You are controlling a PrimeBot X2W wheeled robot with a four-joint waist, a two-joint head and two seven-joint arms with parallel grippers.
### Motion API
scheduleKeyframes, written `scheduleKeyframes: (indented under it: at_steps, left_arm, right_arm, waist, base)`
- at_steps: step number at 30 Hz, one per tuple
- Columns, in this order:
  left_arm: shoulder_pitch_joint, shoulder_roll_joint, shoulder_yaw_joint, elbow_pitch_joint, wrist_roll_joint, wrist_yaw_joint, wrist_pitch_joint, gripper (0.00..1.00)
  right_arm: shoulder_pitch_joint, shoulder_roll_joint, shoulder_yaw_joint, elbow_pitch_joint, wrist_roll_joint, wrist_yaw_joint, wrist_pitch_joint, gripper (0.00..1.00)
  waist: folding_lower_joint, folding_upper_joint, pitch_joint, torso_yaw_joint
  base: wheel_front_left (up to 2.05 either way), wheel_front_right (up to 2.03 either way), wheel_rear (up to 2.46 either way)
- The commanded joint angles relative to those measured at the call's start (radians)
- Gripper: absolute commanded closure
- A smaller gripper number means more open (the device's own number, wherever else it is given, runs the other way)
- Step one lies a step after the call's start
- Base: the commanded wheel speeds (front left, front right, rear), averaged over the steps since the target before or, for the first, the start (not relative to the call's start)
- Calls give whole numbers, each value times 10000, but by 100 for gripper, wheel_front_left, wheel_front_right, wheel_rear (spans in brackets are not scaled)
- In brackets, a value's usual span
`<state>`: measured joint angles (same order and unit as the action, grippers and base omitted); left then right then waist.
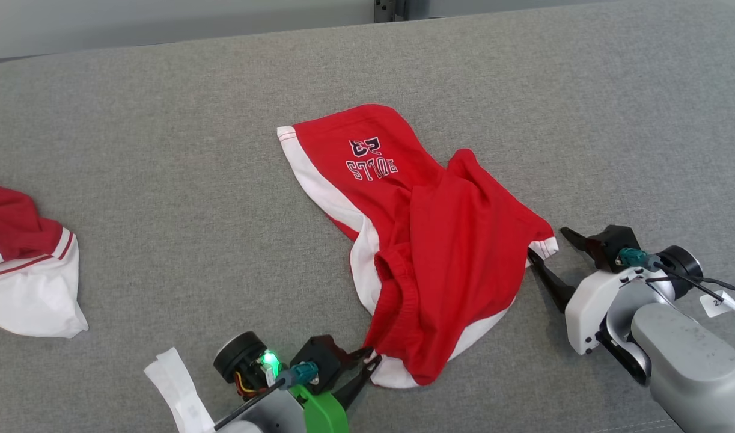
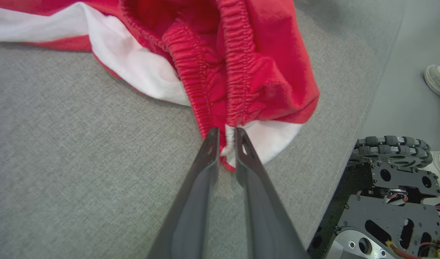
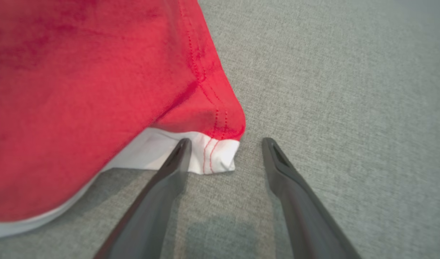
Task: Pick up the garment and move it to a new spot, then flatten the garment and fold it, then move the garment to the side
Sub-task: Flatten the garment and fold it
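Observation:
The garment (image 1: pixel 439 240) is a pair of red shorts with white side panels and dark lettering, lying crumpled on the grey cushioned surface (image 1: pixel 163 180). My left gripper (image 1: pixel 374 355) is at its near edge. In the left wrist view the two fingers stand close together, pinching the white edge below the gathered red waistband (image 2: pixel 237 72), so my left gripper (image 2: pixel 226 138) is shut on the garment. My right gripper (image 1: pixel 546 242) stands open at the garment's right corner. The right wrist view has the white stitched hem corner (image 3: pixel 216 154) lying between the spread fingers of that gripper (image 3: pixel 227 144).
A second red and white garment (image 1: pixel 24 270) lies at the surface's left edge. A white paper tag (image 1: pixel 175 379) hangs by my left wrist. Past the surface's near edge are my wheeled base (image 2: pixel 392 180) and a person's pale shoe (image 2: pixel 437 79).

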<state>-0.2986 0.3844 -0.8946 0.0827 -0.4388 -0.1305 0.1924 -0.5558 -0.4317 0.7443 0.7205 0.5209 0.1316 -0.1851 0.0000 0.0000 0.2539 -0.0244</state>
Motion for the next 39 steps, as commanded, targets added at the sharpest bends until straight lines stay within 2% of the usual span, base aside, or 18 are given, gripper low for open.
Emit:
scheduleKeyframes:
  at_steps: [1,2,3,4,5,10,15,19,22,27,30,33,36,39]
  left_arm:
    - [-47,-14,21,91,-112,52,-58,93]
    - [-41,-27,12,131,-127,51,-94,100]
    - [-28,-41,11,180,-158,51,-112,100]
    - [15,-44,10,272,-229,50,-107,100]
    - [34,-35,-11,333,-242,49,-108,100]
    - [209,36,34,449,-452,45,-229,100]
    - [575,220,406,-229,-1044,175,-474,100]
    - [1170,312,1077,-1834,-2118,347,-763,100]
    - [1553,541,1713,-3538,-2937,564,-896,100]
    - [1556,831,2616,-6223,-3725,914,-808,100]
    - [923,849,3056,-7340,-4210,1057,-419,100]
    - [-211,868,3540,-7670,-4756,1167,274,100]
    - [-1823,812,4124,-7216,-5379,1335,1126,100]
    - [-3839,567,4752,-5900,-5950,1625,1924,100]
  right_arm:
    - [73,34,201,80,111,-15,159,11]
    - [88,25,304,52,173,-15,205,38]
    - [99,12,413,12,252,-11,226,59]
    - [122,1,512,-40,375,-8,274,92]
    - [169,-14,651,-111,523,-8,376,100]
    - [357,-480,977,-769,1600,-9,435,100]
    - [643,-1379,294,-1961,3158,-11,83,100]
    - [1382,-2526,-770,-3615,4663,-11,-131,100]
    - [2149,-3503,-1781,-5327,5731,-11,-237,100]
    - [3228,-4758,-3605,-8181,6834,-9,-412,100]
    - [3535,-5201,-4635,-9477,7280,-9,-363,100]
    - [3380,-5583,-5510,-10084,7501,-9,-18,100]
    - [2567,-5594,-5958,-10232,7742,-9,564,100]
    - [1096,-5214,-5897,-9653,7912,-8,1449,100]
  waist:
    - [0,0,14,6]
    - [0,0,20,5]
    - [0,0,18,1]
    - [0,0,10,-8]
    - [0,0,-5,-21]
    - [0,0,-241,-90]
    - [0,0,-685,-167]
    - [0,0,-1046,-305]
    - [0,0,-1200,-462]
    - [0,0,-1117,-842]
    - [0,0,-840,-947]
    - [0,0,-413,-943]
    - [0,0,241,-924]
    - [0,0,1059,-913]
  base:
    - [0,0,0]
    - [0,0,0]
    - [0,0,0]
    - [0,0,0]
    - [0,0,0]
    - [0,0,0]
    - [0,0,0]
    - [0,0,0]
    - [0,0,0]
    - [0,0,0]
    - [0,0,0]
    - [0,0,0]
    - [0,0,0]
    - [0,0,0]
